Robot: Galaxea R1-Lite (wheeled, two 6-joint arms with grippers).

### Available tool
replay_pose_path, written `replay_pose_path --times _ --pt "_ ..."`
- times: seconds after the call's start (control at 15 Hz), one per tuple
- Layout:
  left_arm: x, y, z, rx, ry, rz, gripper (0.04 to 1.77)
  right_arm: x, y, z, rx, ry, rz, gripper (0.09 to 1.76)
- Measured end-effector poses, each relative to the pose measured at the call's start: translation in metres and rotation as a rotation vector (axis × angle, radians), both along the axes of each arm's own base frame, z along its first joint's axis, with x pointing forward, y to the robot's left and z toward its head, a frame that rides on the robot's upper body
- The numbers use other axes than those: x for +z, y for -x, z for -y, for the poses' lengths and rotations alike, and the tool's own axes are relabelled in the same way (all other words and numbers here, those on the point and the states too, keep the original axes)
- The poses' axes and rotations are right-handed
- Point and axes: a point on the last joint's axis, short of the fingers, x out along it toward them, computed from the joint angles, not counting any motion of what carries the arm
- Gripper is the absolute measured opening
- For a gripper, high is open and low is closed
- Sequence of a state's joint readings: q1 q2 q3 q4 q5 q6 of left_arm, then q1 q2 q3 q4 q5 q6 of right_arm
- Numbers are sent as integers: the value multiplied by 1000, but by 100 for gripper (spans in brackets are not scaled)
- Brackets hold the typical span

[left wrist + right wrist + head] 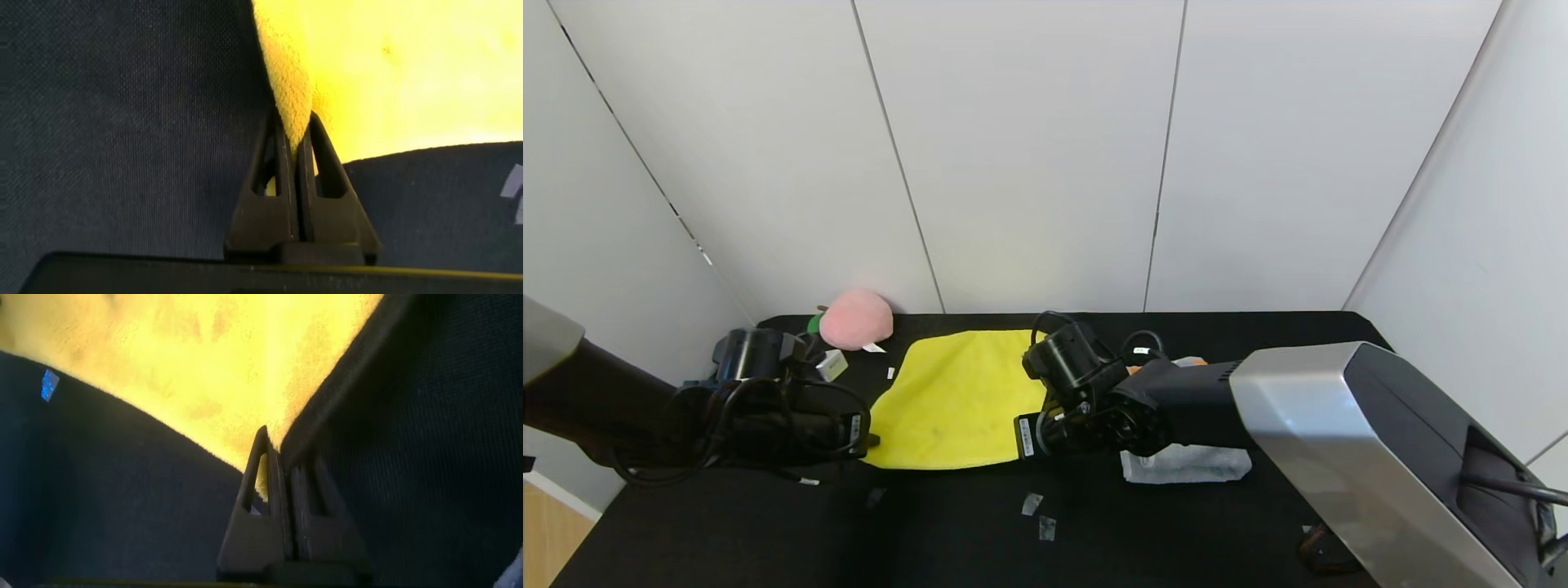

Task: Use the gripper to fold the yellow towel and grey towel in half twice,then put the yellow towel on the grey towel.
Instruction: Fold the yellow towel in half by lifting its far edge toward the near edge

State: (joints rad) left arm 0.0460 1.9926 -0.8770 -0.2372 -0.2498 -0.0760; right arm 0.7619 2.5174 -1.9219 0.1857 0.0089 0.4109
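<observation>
Item 1, yellow towel (956, 400): lay spread flat on the black table (1176, 531), its far edge toward the white wall panels. Both near corners were gripped.

Item 2, left end effector (870, 441): sat at the yellow towel's near left corner, low on the table. In the left wrist view its fingers (278, 175) were pressed together with the towel's edge (290, 90) pinched between them.

Item 3, right end effector (1019, 438): sat at the yellow towel's near right corner. In the right wrist view its fingers (263, 478) were closed on the tip of the yellow cloth (204, 367), where the corner met the table.

Item 4, grey towel (1186, 464): lay to the right of the yellow towel, apart from it, largely hidden beneath the right arm; a pale bunched part showed at the arm's near side, and a bit of orange at its far side.

Item 5, pink plush peach (855, 319): stood just beyond the yellow towel's far left corner, against the wall.

Item 6, tape scraps (1039, 516): lay on the table nearer the robot than the yellow towel's near edge.
</observation>
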Motion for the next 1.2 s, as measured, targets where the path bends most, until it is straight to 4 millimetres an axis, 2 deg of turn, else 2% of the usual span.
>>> replay_pose_path --times 0.4,0.67,1.2 --pt "14 15 1 -1 -3 26 12 12 6 2 -8 6 -23 14" --pt "23 32 2 -6 2 40 12 17 12 4 -18 9 -50 14" --pt "43 62 4 -13 6 87 12 34 37 13 -15 15 -80 14"
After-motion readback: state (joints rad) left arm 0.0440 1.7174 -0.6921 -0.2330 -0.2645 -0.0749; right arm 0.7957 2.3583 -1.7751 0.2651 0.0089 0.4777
